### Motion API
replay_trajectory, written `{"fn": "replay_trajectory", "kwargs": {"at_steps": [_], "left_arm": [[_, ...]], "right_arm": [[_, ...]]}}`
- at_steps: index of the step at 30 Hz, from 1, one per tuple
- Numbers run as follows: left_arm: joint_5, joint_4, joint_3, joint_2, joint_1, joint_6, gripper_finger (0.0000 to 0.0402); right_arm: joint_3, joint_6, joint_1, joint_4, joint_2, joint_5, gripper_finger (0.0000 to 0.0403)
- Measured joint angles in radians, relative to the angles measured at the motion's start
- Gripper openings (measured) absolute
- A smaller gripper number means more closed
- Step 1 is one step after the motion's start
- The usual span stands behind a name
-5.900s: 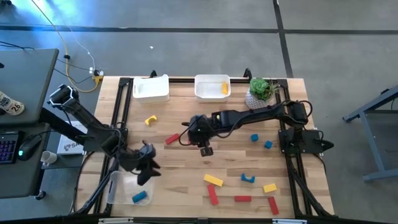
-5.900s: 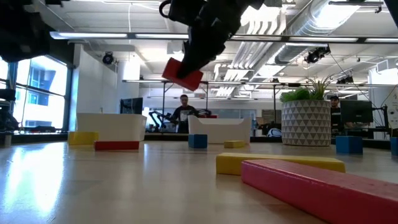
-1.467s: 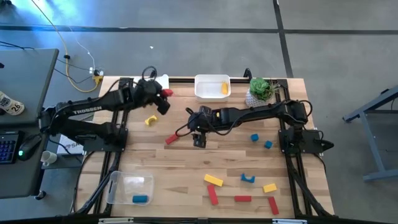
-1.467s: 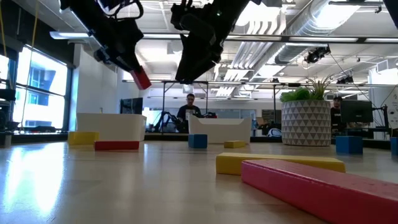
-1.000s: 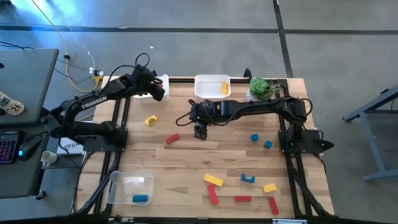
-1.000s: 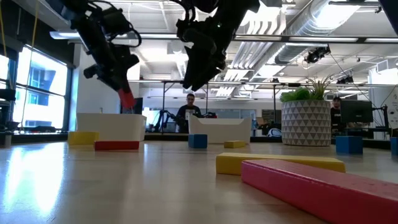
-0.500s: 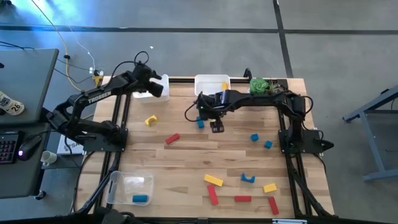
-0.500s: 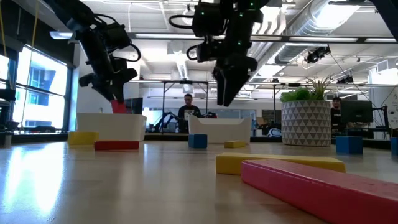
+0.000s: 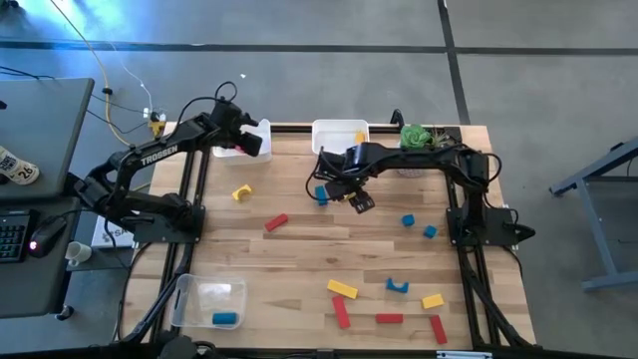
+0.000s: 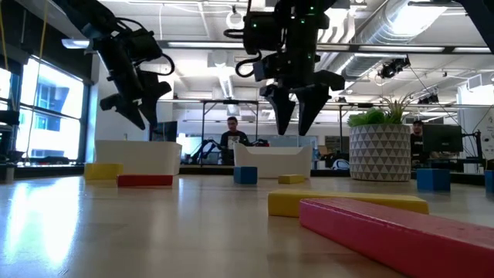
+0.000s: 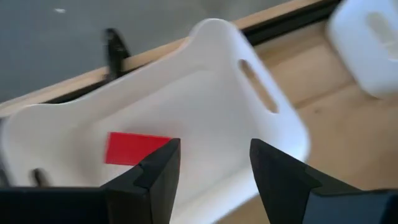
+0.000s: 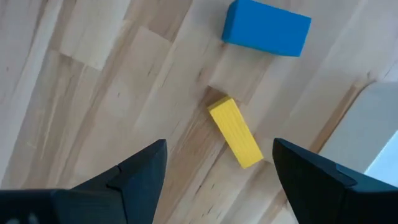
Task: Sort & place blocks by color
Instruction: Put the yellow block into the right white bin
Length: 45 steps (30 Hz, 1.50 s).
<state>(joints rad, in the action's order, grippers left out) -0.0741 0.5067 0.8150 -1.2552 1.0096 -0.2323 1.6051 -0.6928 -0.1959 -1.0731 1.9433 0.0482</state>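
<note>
Left gripper: fingers spread, holding nothing, above the white bin at the desk's far left corner.
Red block: lying flat inside that white bin.
Right gripper: fingers wide apart, empty, hanging over the far middle of the desk.
Under the right gripper: a small yellow block and a blue block on the wood, near the second white bin.
Other blocks: red bar and yellow arch toward the left; red, yellow and blue pieces along the near right.
Clear bin: near left corner, one blue block inside.
</note>
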Motion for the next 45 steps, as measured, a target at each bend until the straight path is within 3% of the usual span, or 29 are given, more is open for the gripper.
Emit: {"fn": "replay_trajectory", "kwargs": {"at_steps": [5,10,17,25,39,45], "left_arm": [[0.112,-0.024,0.000,0.042,-0.009,0.031,0.0181],[0.164,-0.040,0.000,0.119,-0.042,0.026,0.0181],[0.238,-0.034,0.001,0.235,-0.151,-0.011,0.0181],[0.241,-0.032,0.001,0.305,-0.324,-0.083,0.0181],[0.229,-0.032,0.001,0.304,-0.544,-0.160,0.0181],[0.211,-0.032,0.001,0.304,-0.588,-0.162,0.0181]], "right_arm": [[-0.037,-0.007,-0.007,0.034,0.018,0.016,0.0279],[-0.109,-0.016,-0.009,0.124,0.023,0.097,0.0279],[-0.153,-0.045,-0.014,0.169,0.026,0.090,0.0279],[-0.181,-0.046,-0.038,0.237,0.048,0.053,0.0279],[-0.176,-0.043,-0.066,0.270,0.121,0.043,0.0279],[-0.176,-0.028,-0.067,0.251,0.133,0.014,0.0227]]}}
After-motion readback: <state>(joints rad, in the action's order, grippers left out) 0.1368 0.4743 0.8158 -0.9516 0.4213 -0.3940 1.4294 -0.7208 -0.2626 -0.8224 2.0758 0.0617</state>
